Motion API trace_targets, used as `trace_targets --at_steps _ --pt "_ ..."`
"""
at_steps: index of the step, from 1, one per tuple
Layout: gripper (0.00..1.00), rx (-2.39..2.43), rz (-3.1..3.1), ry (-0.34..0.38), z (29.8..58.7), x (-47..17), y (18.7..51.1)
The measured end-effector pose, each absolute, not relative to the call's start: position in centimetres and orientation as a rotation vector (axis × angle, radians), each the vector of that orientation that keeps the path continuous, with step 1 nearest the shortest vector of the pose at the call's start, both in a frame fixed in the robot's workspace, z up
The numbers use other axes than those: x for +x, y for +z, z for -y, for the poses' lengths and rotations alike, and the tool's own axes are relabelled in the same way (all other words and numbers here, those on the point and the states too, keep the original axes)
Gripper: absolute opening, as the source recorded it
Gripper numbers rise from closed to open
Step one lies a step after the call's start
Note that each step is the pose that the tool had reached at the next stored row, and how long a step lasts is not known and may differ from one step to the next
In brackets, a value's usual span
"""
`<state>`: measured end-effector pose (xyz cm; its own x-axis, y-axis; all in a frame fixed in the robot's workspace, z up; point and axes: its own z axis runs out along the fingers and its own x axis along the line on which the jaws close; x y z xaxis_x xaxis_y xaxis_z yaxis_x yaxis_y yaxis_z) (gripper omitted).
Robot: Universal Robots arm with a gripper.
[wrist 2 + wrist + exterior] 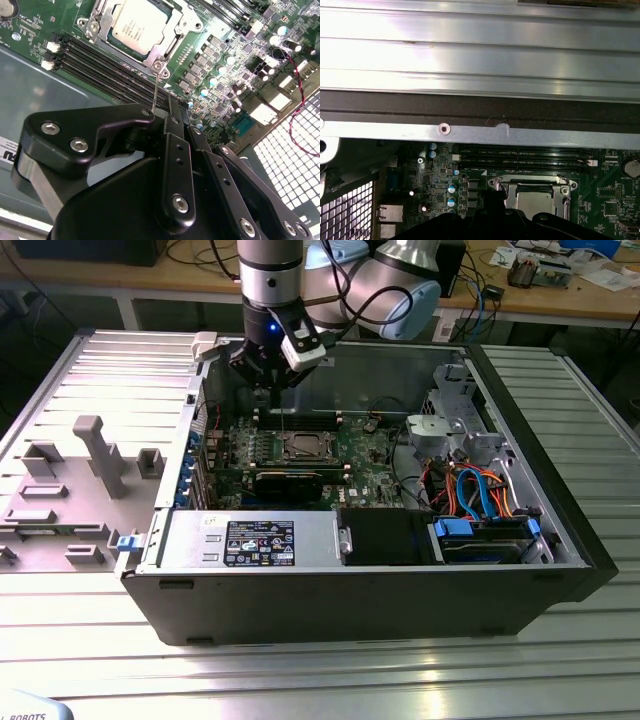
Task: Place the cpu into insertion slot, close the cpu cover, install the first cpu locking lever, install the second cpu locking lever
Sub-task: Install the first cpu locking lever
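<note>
The cpu (137, 25) lies flat in the insertion slot (100, 22) on the green board, its silvery top showing through the window of the cpu cover (172, 39), which lies down over it. In the exterior view the cpu (303, 446) sits mid-board inside the open computer case. A thin metal locking lever (156, 85) stands up from the socket's corner to my gripper (167, 112), whose black fingers are drawn together on its upper end. My gripper (272, 380) hangs over the board's far side, just behind the socket. The first wrist view has the cpu (532, 197) and the cover (532, 181).
Long narrow memory slots (105, 70) run beside the socket. A black expansion card (290, 480) lies in front of it, with a power supply (250, 540) nearer still. Drive bays with blue and orange cables (480, 500) are at the exterior view's right. The case wall (480, 130) is close behind.
</note>
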<state>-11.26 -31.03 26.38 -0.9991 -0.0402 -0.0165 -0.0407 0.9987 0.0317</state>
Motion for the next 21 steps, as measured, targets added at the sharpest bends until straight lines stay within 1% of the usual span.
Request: trace_targets --at_steps 21 --pt "0.11 -0.063 -3.124 0.056 31.1 -9.8 26.4"
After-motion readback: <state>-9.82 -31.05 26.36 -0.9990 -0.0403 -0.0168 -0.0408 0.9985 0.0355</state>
